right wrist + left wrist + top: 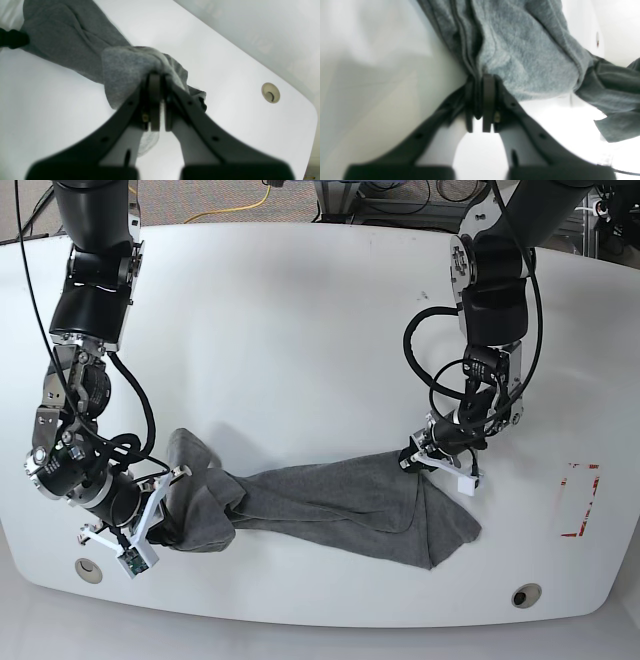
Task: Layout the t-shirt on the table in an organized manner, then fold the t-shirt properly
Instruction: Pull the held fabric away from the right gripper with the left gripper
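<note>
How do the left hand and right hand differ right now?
The left hand pinches the t-shirt at its end nearer the red-tape mark; the right hand pinches the opposite end, close to a grommet hole. Cloth by the left hand spreads wider; by the right hand it is bunched. Both are shut on cloth, low over the table.

No text, label, brand name or number can be read in any of the three views. The plain dark heather-grey knit t-shirt [330,505] carries no print or legible tag. The only sign-like mark is a rectangle outlined in red tape [579,500] on the glossy white bench [300,330], near its edge in the base view, and it holds no lettering. The black arm housings show no readable markings.
</note>
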Controlling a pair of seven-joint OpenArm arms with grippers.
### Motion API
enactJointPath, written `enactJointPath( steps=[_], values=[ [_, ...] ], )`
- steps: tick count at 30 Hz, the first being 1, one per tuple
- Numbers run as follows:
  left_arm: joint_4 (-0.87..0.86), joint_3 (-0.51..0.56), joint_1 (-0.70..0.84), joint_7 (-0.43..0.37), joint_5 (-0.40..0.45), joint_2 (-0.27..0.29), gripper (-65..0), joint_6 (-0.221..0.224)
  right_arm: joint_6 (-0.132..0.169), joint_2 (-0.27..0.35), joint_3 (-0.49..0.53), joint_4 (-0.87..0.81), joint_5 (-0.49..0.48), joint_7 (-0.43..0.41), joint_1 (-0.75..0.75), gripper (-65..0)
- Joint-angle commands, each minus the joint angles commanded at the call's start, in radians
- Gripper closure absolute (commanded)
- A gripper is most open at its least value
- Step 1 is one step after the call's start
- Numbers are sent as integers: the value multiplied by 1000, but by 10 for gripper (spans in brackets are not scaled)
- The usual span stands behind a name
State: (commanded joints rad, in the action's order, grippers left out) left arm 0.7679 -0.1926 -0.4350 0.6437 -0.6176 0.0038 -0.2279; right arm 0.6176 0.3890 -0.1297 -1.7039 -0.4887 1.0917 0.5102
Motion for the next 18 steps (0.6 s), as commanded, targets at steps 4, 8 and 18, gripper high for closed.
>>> enactJointPath(
  steps=[4,8,18],
  values=[
    [161,0,46,8,0,0,-7,-15,0,0,0,0,0,0,0,0],
    [324,0,74,35,0,-2,-7,-20,0,3,0,0,0,0,0,0],
    [572,0,77,86,-2,-91,-6,-23,0,8,0,-2,0,0,9,0]
  ],
)
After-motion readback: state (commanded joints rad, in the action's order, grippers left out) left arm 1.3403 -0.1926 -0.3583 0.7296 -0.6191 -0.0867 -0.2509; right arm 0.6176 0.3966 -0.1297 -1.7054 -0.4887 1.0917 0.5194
